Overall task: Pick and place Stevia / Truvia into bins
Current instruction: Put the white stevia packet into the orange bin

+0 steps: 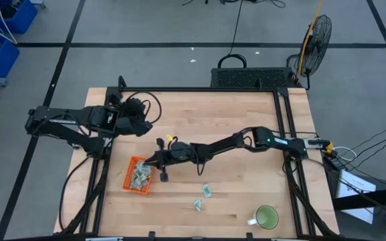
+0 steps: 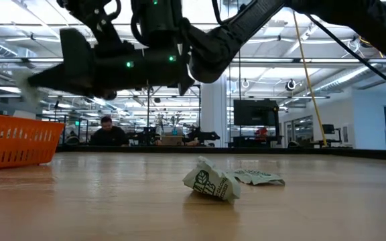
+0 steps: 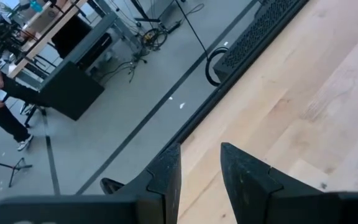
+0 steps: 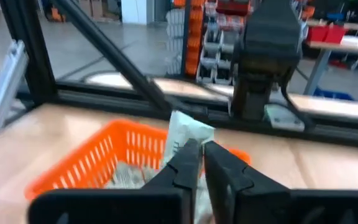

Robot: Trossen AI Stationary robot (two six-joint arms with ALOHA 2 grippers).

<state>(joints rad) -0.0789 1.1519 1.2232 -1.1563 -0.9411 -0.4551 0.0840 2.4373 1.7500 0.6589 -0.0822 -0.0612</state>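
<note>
The orange tray (image 1: 138,175) sits near the table's left side and holds several pale green and white Stevia packets (image 1: 140,177). Two more packets lie flat on the wood to its right, one (image 1: 206,191) and another (image 1: 198,204); the low view shows them crumpled (image 2: 210,184) (image 2: 256,176). My right gripper (image 1: 150,161) hovers over the tray's far right corner, shut on one packet (image 4: 190,132). My left gripper (image 1: 146,120) waits above the table's far left part, its fingers a little apart (image 3: 201,165), holding nothing. My right gripper (image 4: 202,149) pinches one packet between its two fingertips by the packet's lower part (image 4: 188,144). The rest of the packet stands out past the fingertips. It is lifted clear, above the orange tray (image 4: 98,155).
A round green mug (image 1: 267,217) stands near the table's near right corner. A black frame rail (image 1: 200,89) runs along the far edge, with rails down both sides. Two packets lie between the tray and the mug. A person sits far behind the table (image 2: 107,132).
</note>
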